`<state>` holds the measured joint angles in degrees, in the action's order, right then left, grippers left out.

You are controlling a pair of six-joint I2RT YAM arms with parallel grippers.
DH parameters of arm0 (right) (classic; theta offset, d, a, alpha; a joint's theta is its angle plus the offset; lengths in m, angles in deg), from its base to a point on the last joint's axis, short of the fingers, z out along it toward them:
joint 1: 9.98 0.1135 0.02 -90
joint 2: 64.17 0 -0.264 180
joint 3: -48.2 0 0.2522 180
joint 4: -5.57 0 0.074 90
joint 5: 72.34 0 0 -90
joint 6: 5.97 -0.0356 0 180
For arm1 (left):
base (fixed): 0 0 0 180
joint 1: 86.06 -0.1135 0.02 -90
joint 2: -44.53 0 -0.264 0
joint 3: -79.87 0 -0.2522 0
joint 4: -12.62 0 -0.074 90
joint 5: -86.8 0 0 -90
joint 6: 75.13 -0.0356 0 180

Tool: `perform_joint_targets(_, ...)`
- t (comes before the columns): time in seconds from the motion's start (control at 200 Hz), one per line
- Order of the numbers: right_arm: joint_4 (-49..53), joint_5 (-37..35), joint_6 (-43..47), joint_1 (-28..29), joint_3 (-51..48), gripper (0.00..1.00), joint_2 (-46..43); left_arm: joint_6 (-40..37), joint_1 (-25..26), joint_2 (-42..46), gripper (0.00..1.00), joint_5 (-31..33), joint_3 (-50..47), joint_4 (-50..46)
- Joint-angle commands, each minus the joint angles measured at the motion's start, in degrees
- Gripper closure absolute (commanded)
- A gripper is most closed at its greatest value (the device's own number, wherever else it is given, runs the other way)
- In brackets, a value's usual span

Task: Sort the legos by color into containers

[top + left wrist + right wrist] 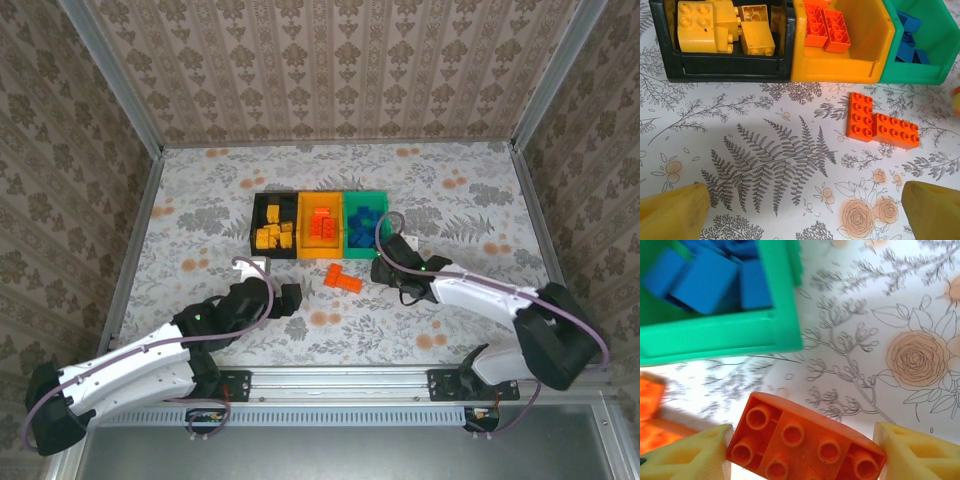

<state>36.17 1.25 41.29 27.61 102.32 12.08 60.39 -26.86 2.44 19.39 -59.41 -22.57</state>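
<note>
Red-orange brick (805,437), two rows of round studs, clamped in right pincer (802,452), left pincer (802,212) spread wide.

Black bin (725,67): holds yellow-orange bricks (705,27).
Yellow-orange bin (835,72): red-orange bricks (827,27).
Green bin (910,75): blue bricks (910,37).
Two loose bricks (861,116), centre right of the left wrist view: red-orange.
Bottom-edge brick (800,440), right wrist view: red-orange.
Table cover (775,155): white, grey fern print, orange roses.
Walls (340,70): beige damask wallpaper.
Arms (140,365): white and black.
Fingers (672,212), lower corners: pale yellow.
</note>
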Motion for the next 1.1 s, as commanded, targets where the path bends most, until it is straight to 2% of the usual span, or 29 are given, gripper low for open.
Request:
perform_joint_targets(0.0, 3.0, 2.7, 3.6, 2.3, 3.2, 0.43, -3.4, 1.1, -0.4, 0.5, 0.0, 1.1, -0.8, -1.4)
perform_joint_targets(0.135, 4.2, 3.2, 7.1, 6.5, 12.9, 0.43, 0.5, 1.7, -0.6, 0.4, 0.0, 0.7, -1.1, -1.7)
perform_joint_targets(0.25, 4.6, 3.6, 9.5, 8.4, 22.4, 0.43, 9.1, 1.9, -0.6, 0.5, 0.0, 0.4, -1.1, -2.3)
perform_joint_targets(0.51, 8.0, 1.2, 11.7, 7.9, 42.7, 0.42, 29.1, 2.5, -0.7, 1.2, 0.0, 0.1, -1.0, -3.7)
perform_joint_targets(0.695, 9.2, 0.2, 10.9, 6.2, 50.9, 0.41, 37.4, 2.6, -0.6, 2.1, 0.0, 0.0, -1.0, -4.7)
perform_joint_targets(0.87, 10.4, 1.7, 13.4, 6.0, 56.4, 0.2, 40.8, 2.2, -0.6, 2.3, 0.0, -0.1, -1.0, -5.1)
perform_joint_targets(1.09, 7.6, 1.3, 13.4, 6.0, 51.9, 0.16, 33.7, 0.0, -0.6, 0.5, 0.0, -0.7, -0.4, -3.2)
